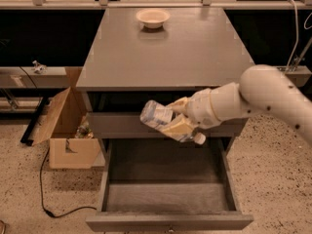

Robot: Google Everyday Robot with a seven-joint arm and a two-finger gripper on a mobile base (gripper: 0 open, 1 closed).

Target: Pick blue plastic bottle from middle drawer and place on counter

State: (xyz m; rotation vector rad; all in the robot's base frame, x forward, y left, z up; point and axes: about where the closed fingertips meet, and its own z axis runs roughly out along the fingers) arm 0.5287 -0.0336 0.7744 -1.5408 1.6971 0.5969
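Note:
My gripper (174, 117) is shut on the blue plastic bottle (157, 115), a small clear bottle with a pale blue-and-white label. It holds the bottle on its side, white cap (199, 139) pointing down and right, in front of the cabinet face above the open middle drawer (168, 197). The drawer is pulled out and its flat grey floor is bare. The bottle is just below the front edge of the counter (165, 48). My white arm comes in from the right.
A cream bowl (153, 17) sits at the back of the counter. An open cardboard box (66, 130) stands on the floor to the left of the cabinet, with a black cable (53, 206) beside it. A closed drawer front (117, 123) is behind the bottle.

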